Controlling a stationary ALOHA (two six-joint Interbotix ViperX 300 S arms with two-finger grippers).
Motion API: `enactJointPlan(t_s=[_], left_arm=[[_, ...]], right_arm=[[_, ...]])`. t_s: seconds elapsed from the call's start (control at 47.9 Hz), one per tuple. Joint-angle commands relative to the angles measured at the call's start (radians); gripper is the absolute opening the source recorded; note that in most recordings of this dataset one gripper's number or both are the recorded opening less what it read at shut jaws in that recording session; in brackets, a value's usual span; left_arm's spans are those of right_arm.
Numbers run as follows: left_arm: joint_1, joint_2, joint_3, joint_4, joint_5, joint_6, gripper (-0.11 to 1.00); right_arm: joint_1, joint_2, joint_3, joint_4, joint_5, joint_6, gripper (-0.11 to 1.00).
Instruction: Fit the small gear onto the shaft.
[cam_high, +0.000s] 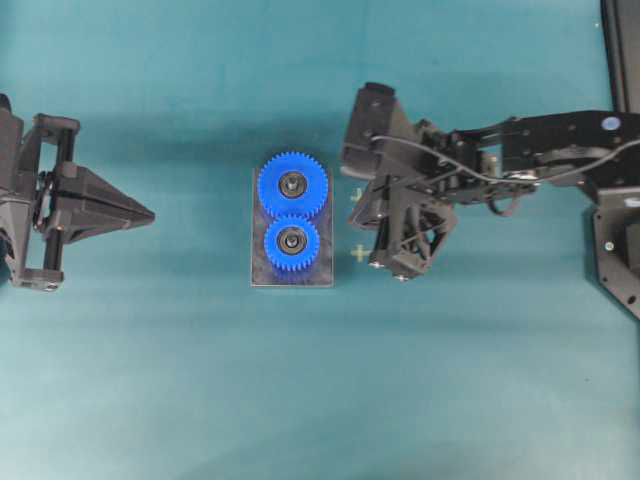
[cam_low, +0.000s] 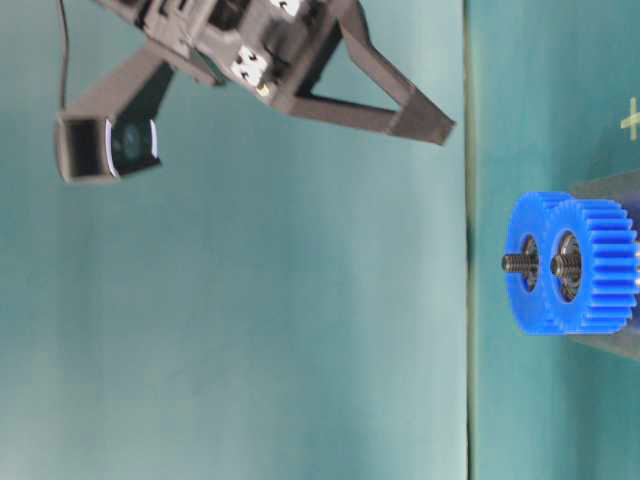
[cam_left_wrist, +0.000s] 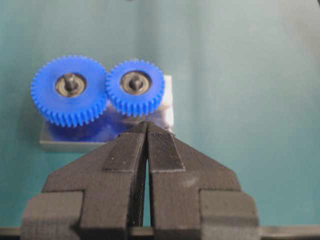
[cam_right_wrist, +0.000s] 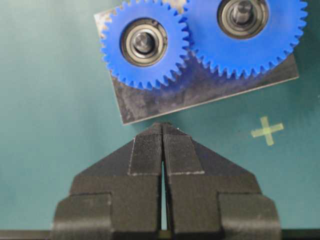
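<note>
Lying flat, small gear (cam_high: 291, 243) on upright shaft (cam_high: 292, 241).

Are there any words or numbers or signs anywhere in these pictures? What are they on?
No words, labels, brands or numbers can be read anywhere.
"+" : a pale yellow cross mark on the teal table, near the grey plate.
"+" : one more pale cross on the table beside the right gripper in the overhead view.
The small gear, the larger gear and the left gripper carry no writing.
</note>
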Motion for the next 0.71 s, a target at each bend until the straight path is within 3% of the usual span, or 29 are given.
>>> enactJointPlan(t_s=[0.0,0.689], left_arm=[[0.000,0.003,-0.011,0.003,-0.005,0.002,0.00],[0.000,0.002,-0.006,0.003,-0.006,0.000,0.00]], right_arm=[[0.000,-0.034,-0.002,0.000,-0.017,-0.008,-0.01],[0.003,-0.035,0.005,0.005,-0.035,-0.008,-0.01]])
